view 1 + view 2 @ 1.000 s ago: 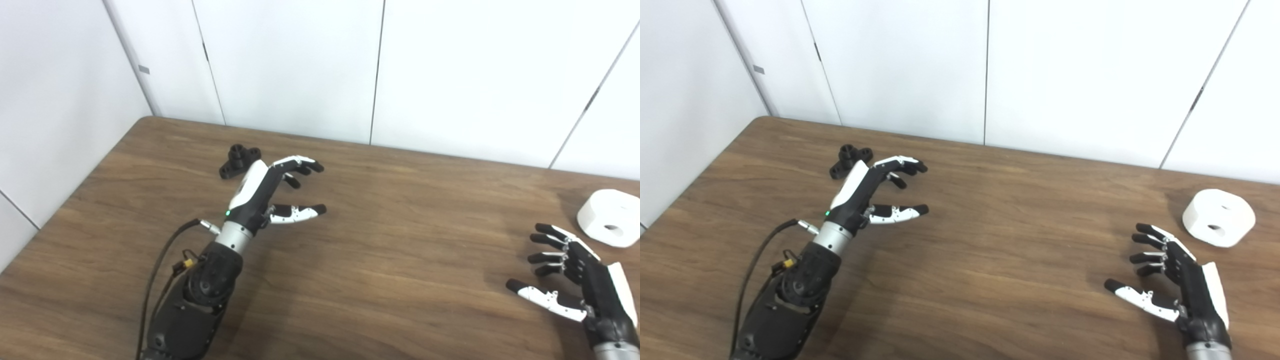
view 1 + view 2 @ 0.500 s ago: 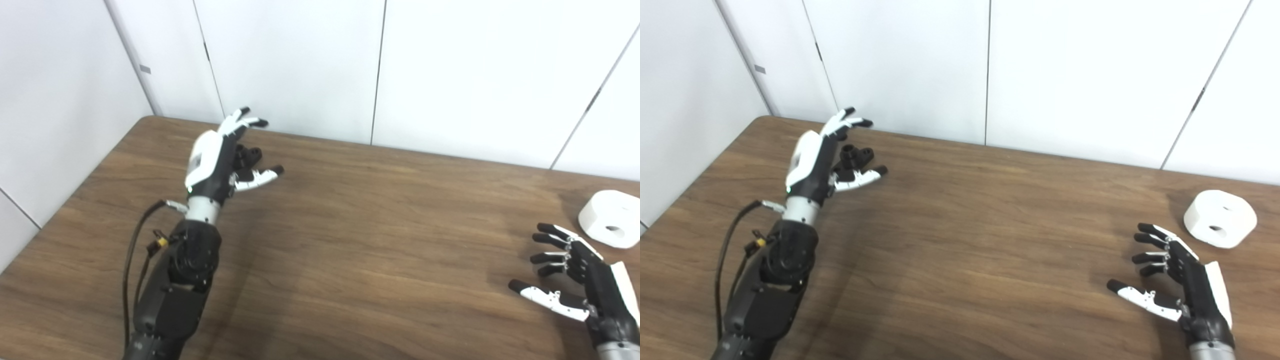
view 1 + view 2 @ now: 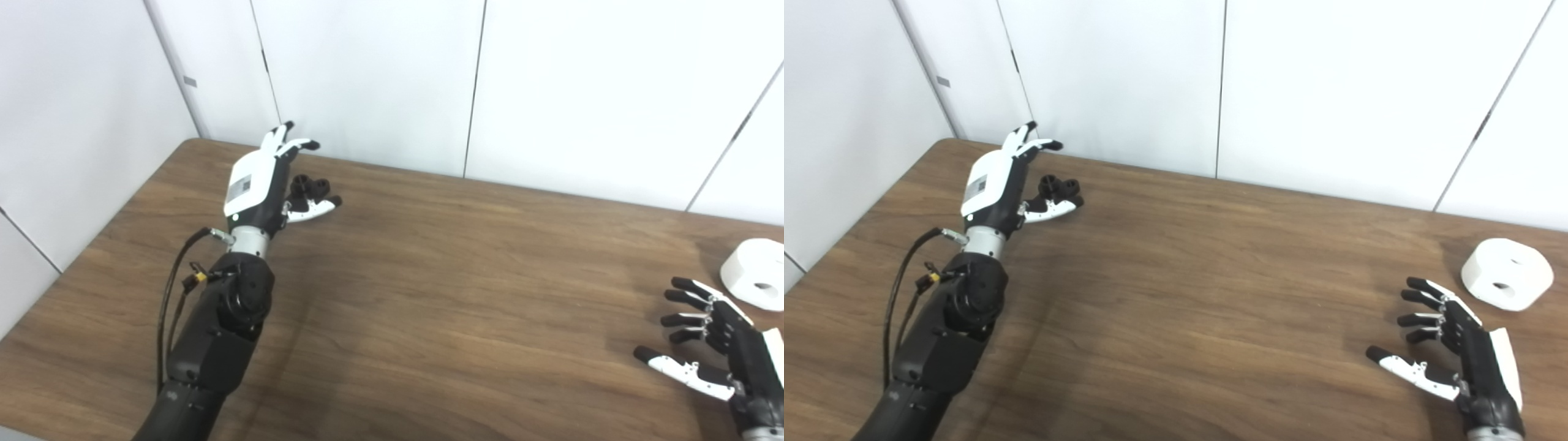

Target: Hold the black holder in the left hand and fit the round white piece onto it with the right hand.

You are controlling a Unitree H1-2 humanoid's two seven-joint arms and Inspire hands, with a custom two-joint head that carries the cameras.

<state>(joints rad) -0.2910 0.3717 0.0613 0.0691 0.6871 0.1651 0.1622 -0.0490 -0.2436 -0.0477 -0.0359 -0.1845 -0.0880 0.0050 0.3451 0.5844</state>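
Looking down from the head cameras, I see my left hand (image 3: 260, 184) reaching over the far left part of the wooden table (image 3: 429, 294), its fingers spread and pointing away from me and its white back plate turned up. It holds nothing; the black holder (image 3: 308, 186) sits on the table just beyond the palm, between the thumb (image 3: 312, 209) and the raised fingers, and I cannot tell whether the thumb touches it. Only the top of the holder shows past the hand: dark, stubby, with round knobs or sockets on top. My right hand (image 3: 1454, 349) hovers low at the near right, fingers apart and slightly curled, thumb stretched toward the left, gripping nothing. The round white piece (image 3: 1507, 282) lies on the table just beyond that hand and a little to its right, apart from the fingertips. It is a thick white disc with a hole in its upper face, lying flat. White wall panels (image 3: 367, 73) stand behind the table's far edge.
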